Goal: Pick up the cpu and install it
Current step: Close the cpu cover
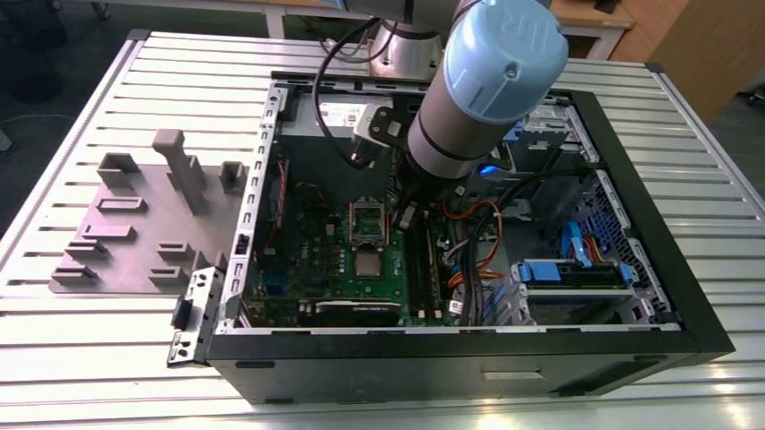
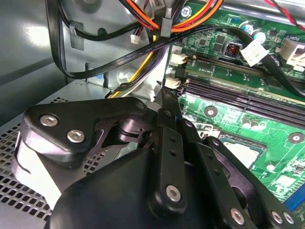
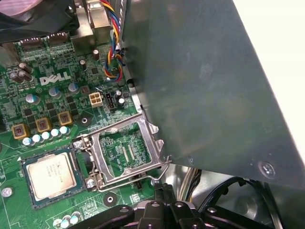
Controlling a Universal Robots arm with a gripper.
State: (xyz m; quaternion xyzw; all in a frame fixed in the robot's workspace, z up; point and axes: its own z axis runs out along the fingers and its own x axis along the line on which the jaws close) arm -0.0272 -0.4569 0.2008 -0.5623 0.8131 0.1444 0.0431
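Down inside the pc case (image 1: pixel 478 369), the claw (image 3: pixel 163 190) sits w/ tips pressed together and nothing pinched, just beside the free edge of the hinged frame (image 3: pixel 125 152). The cpu (image 3: pixel 50 174) lies flat in its socket on the motherboard (image 3: pixel 47 100), beyond that frame from the claw, so the frame is betw. the two. The cpu is square, so no long axis, w/ a dull silver lid and thin dark rim. Frame is thin bright stamped steel, flipped open, green board showing thru its window. Claw is black w/ bolted links.
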